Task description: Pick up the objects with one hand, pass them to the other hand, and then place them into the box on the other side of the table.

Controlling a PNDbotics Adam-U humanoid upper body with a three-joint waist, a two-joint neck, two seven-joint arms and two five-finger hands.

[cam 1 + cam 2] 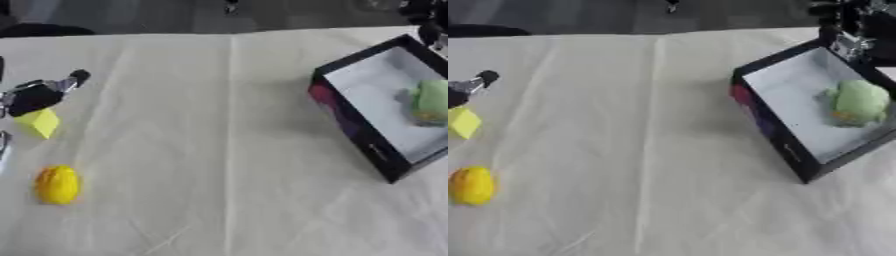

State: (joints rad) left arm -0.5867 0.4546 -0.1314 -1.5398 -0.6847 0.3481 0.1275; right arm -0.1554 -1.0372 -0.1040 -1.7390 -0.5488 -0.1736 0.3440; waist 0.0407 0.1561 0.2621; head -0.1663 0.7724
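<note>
Table: cream cloth [219, 150] covers it, creased down the middle.
Box: black-walled box [767, 125] with pale floor, at 2 o'clock, set askew.
Green object: rounded green lump [855, 102] lying inside the box, toward its right side.
Yellow block: small yellow block [39, 122] at 9 o'clock, on the table well below the left hand.
Yellow oval: rounded yellow object [58, 185] at 8 o'clock, apart from the block.
Left hand: left hand [35, 97] at 9 o'clock, directly above the block; finger state cannot be told.
Right hand: right hand [852, 42] at 1 o'clock over the box's far corner; fingers unclear.
</note>
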